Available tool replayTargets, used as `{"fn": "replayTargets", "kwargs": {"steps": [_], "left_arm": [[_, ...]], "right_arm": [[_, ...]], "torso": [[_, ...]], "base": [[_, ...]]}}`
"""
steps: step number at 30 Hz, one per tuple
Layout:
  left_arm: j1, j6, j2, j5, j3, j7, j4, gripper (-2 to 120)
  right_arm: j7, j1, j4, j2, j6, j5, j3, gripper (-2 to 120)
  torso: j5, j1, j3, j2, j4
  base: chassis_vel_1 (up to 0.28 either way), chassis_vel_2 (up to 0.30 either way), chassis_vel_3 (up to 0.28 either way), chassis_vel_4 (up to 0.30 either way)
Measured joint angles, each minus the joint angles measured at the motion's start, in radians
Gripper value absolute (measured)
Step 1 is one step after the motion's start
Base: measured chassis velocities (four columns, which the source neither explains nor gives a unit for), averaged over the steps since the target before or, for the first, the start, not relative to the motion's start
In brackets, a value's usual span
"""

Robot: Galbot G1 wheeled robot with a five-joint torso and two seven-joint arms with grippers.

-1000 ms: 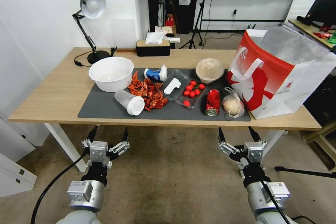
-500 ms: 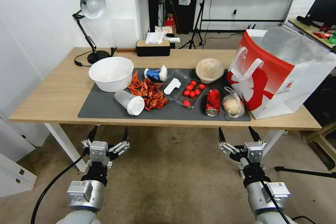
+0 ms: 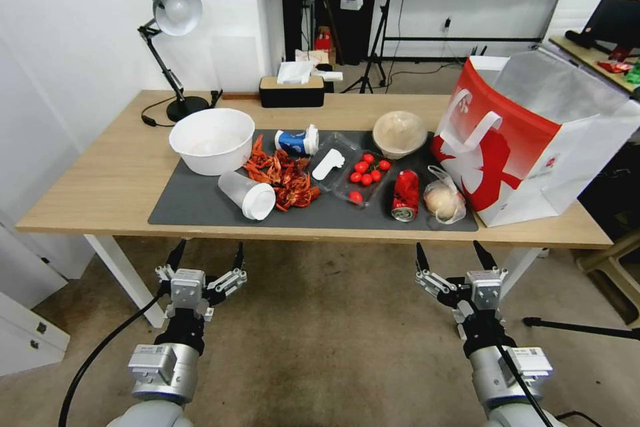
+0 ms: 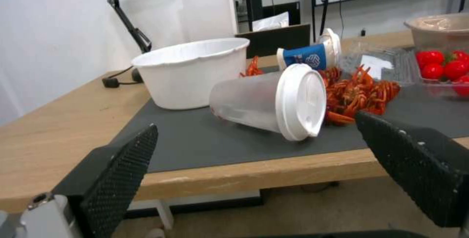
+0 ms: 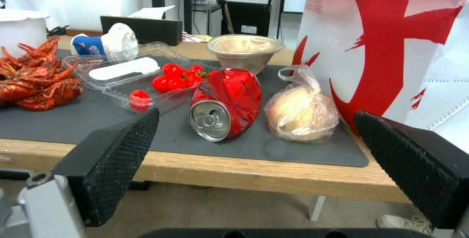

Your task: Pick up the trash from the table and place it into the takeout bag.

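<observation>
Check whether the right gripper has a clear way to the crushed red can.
Probably yes: the right gripper is open, off the table's near edge, facing the can; nothing lies between them.

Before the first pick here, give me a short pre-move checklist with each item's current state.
1. Left gripper open and empty, in front of the table's near edge: ok.
2. Right gripper open and empty, also in front of the edge: ok.
3. Takeout bag upright at the table's right end, mouth open: ok.
4. Crushed red can and clear bag lie side by side nearest the right gripper, nothing on top: ok.
5. White-lidded cup on its side before the left gripper, lid on: ok.
6. Whether the cup or can holds liquid: cannot tell.
</observation>
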Motion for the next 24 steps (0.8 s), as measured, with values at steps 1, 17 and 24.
{"fn": "replayTargets", "kwargs": {"steps": [1, 17, 24], "left_arm": [[0.000, 0.000, 0.000, 0.000, 0.000, 0.000, 0.000, 100], [0.034, -0.221, -0.108, -0.053, -0.110, -0.090, 0.183, 100], [0.039, -0.226, -0.108, -0.055, -0.116, -0.066, 0.170, 100]], "right_arm": [[0.000, 0.000, 0.000, 0.000, 0.000, 0.000, 0.000, 100], [-0.081, 0.104, -0.140, 0.003, 0.057, 0.075, -0.101, 100], [-0.063, 0.096, -0.107, 0.001, 0.089, 0.078, -0.087, 100]], "torso": [[0.0000, 0.000, 0.000, 0.000, 0.0000], [-0.0001, 0.000, 0.000, 0.000, -0.0002], [0.0000, 0.000, 0.000, 0.000, 0.0000]], "base": [[0.000, 0.000, 0.000, 0.000], [0.000, 0.000, 0.000, 0.000], [0.000, 0.000, 0.000, 0.000]]}}
